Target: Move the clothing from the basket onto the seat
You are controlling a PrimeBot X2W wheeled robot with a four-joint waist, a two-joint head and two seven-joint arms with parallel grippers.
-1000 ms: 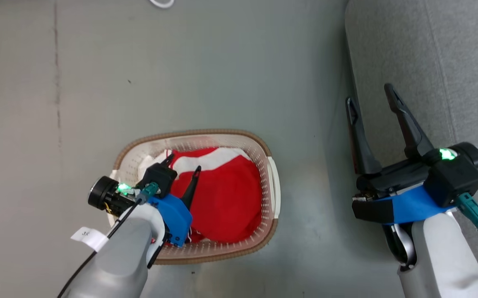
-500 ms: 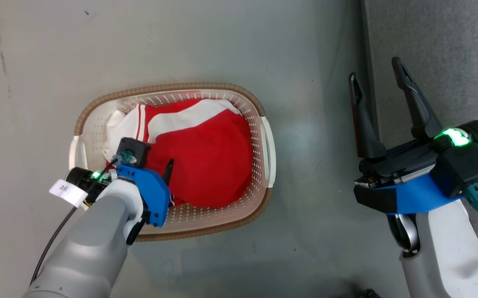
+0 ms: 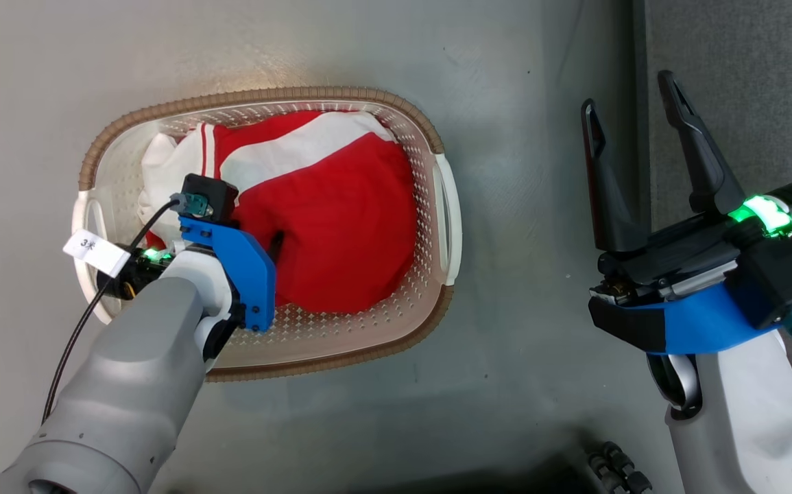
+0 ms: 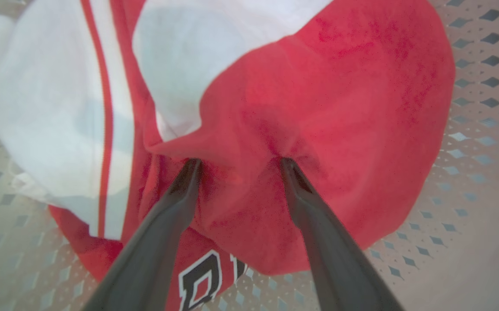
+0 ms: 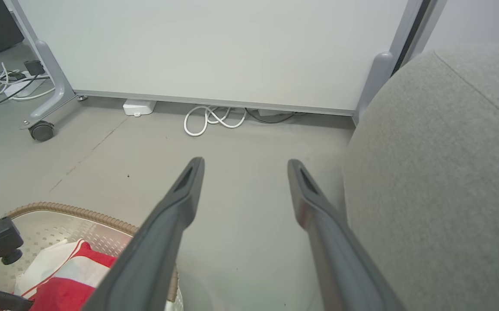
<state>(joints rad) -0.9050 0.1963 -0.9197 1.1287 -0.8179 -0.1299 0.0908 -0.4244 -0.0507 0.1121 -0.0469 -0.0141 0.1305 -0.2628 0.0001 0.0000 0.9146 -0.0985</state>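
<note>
On the grey floor [image 3: 519,309] before you, the basket [image 3: 396,103] holds the clothing [image 3: 341,226], a red-and-white heap with black-edged lettering at its lower edge. Your left end effector [image 4: 239,160] is down inside the basket, fingers spread, both tips pressed into the red fabric with a ridge of cloth between them. Your right end effector [image 3: 627,89] hangs open above the floor, at the edge of the seat [image 3: 745,82]. Beyond stands a white panel [image 5: 210,52] on a castor [image 5: 42,129], with a looped cable [image 5: 212,119] at its foot.
</note>
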